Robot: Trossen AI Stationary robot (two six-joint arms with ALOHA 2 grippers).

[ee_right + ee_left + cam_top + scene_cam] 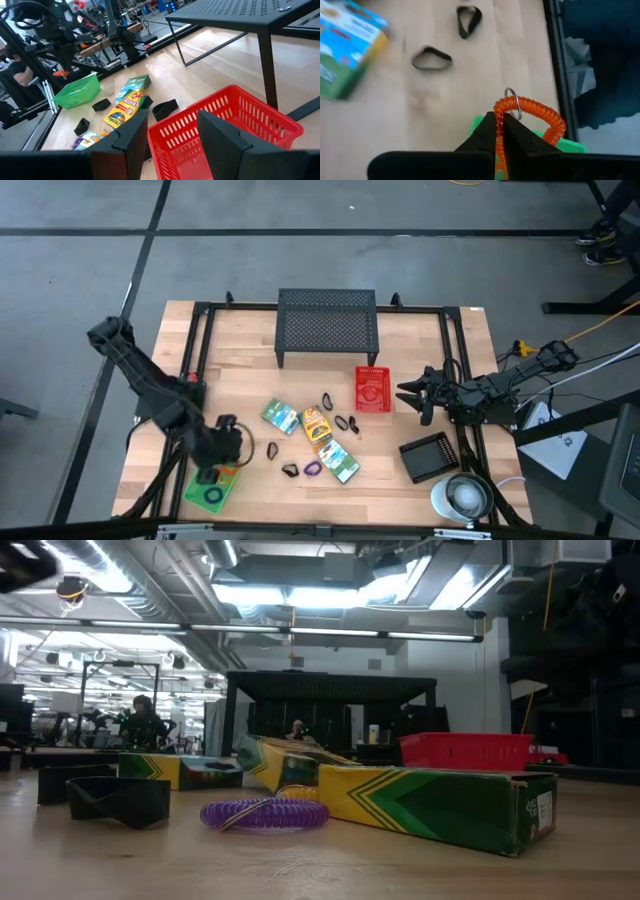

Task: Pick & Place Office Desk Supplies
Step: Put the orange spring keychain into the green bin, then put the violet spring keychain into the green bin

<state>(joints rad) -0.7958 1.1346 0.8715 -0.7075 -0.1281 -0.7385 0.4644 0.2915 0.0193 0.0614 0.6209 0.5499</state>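
Observation:
My left gripper (pixel 499 119) is shut on an orange coiled loop (pixel 540 114) with a small metal ring, above a green basket (pixel 205 492) at the table's near left corner. In the right wrist view the loop (pixel 61 73) hangs over that basket (pixel 76 93). Printed packets (pixel 281 417) (pixel 316 424) (pixel 338 461) lie flat mid-table, with black clips (pixel 345 423) (pixel 290 470) and a purple loop (pixel 312 469) around them. My right gripper (pixel 170 131) is open, just to the right of a red basket (pixel 373 388) and touching nothing. My left gripper pinches the orange loop between its two fingertips, on the coil (pixel 506 106) right beside the metal ring (pixel 511 95). The fingers come from above, pointing down. The loop is lifted clear and curves out to one side of the fingers, over the green basket.
A large black mesh stand (pixel 327 325) sits at the table's far middle. A black tray (pixel 430 456) and a round white object (pixel 462 496) are at the near right. A black frame rail (pixel 200 340) borders the wooden top. A dark loop (pixel 212 497) lies in the green basket.

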